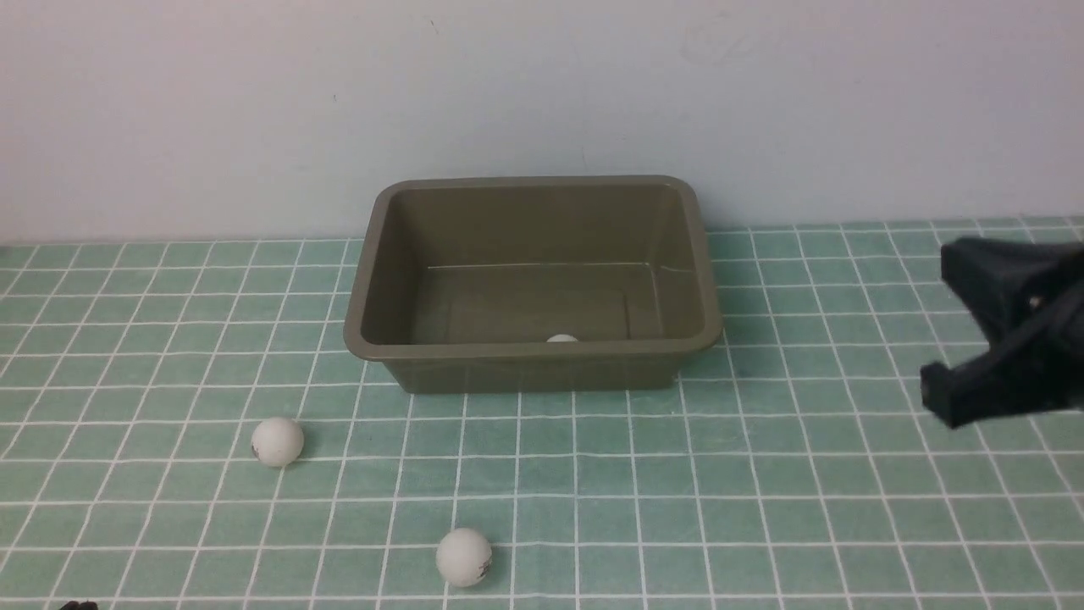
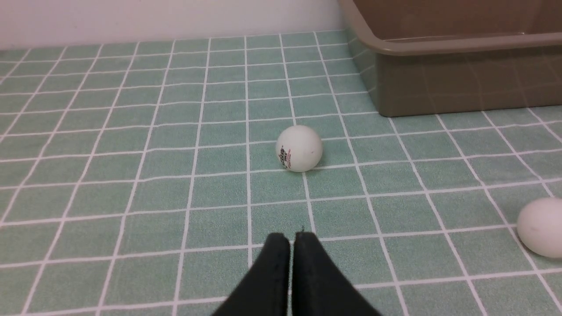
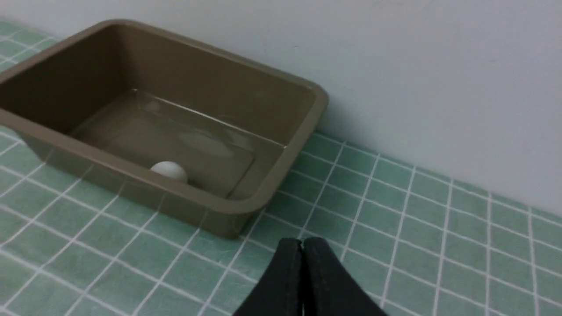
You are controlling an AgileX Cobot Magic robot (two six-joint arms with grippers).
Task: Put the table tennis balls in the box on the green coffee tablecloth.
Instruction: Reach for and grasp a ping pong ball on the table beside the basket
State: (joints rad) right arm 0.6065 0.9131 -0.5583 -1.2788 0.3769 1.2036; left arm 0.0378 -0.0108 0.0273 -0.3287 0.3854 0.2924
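Observation:
The olive-brown box (image 1: 525,373) stands at the back middle of the green coffee tablecloth (image 1: 762,508). One white table tennis ball (image 1: 561,339) lies inside it against the near wall, also in the right wrist view (image 3: 169,171). Two more balls rest on the cloth, one front left of the box (image 1: 277,441) and one nearer the front edge (image 1: 463,557). My right gripper (image 1: 938,395) hangs to the right of the box, shut and empty (image 3: 302,241). My left gripper (image 2: 291,237) is shut and empty, low over the cloth, a little short of the nearest ball (image 2: 299,148).
A pale wall runs just behind the box (image 3: 228,205). In the left wrist view the box's corner (image 2: 461,83) lies beyond the ball, and the other loose ball (image 2: 541,226) sits off to the side. Only a sliver of the left arm (image 1: 78,605) shows at the front edge.

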